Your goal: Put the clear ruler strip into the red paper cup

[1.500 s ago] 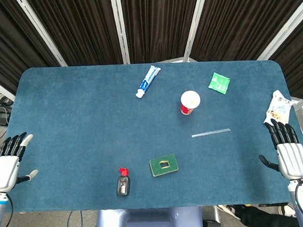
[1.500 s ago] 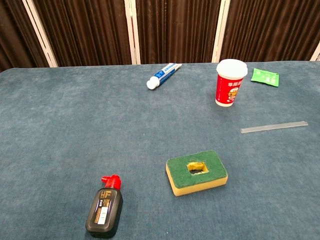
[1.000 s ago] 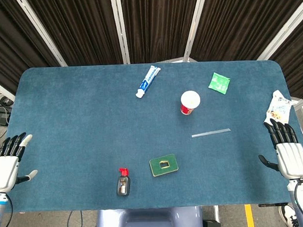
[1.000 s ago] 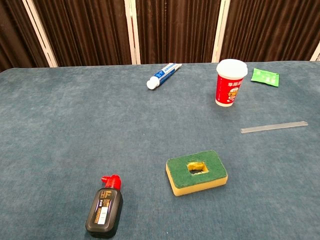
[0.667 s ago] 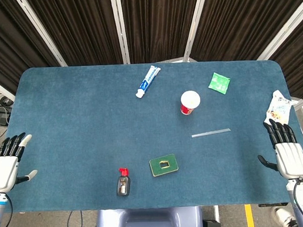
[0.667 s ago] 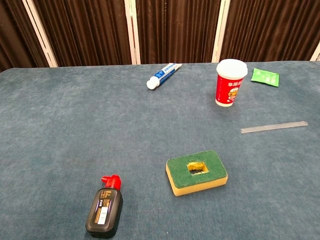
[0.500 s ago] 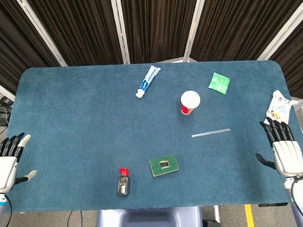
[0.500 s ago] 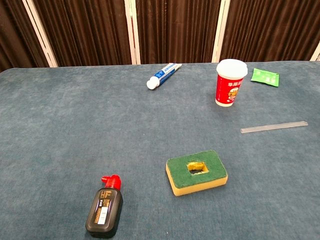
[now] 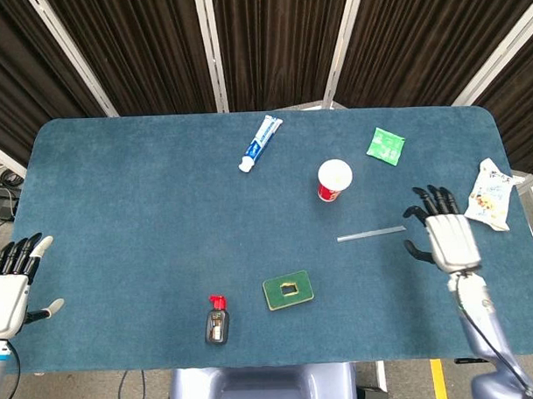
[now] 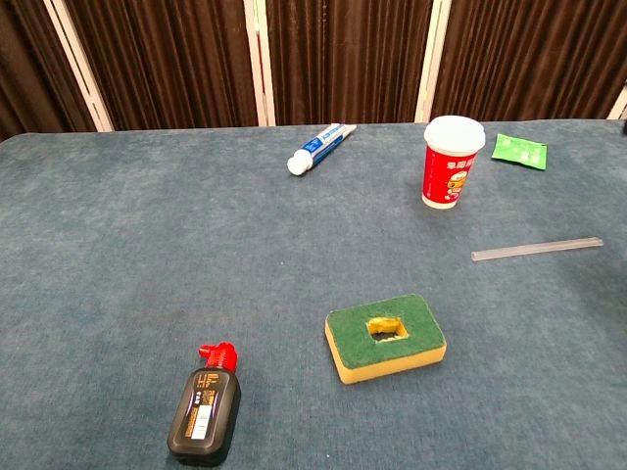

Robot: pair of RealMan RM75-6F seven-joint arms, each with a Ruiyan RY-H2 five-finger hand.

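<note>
left hand (image 9: pixel 9 292) clipped at frame edge, cup print illegible

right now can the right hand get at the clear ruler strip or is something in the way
Probably yes. The right hand is open just beside the right end of the clear ruler strip, which lies flat with bare table around it. The red paper cup stands farther back, apart from the strip.

A: Far side of surface (image 9: pixel 117 196)?
B: Toothpaste tube (image 9: pixel 260 143), green packet (image 9: pixel 385 145); white snack bag (image 9: pixel 491 194) at right edge.
A: Near side?
B: Green-topped sponge (image 10: pixel 384 337), ink bottle (image 10: pixel 206 415) with red cap, lying flat.
</note>
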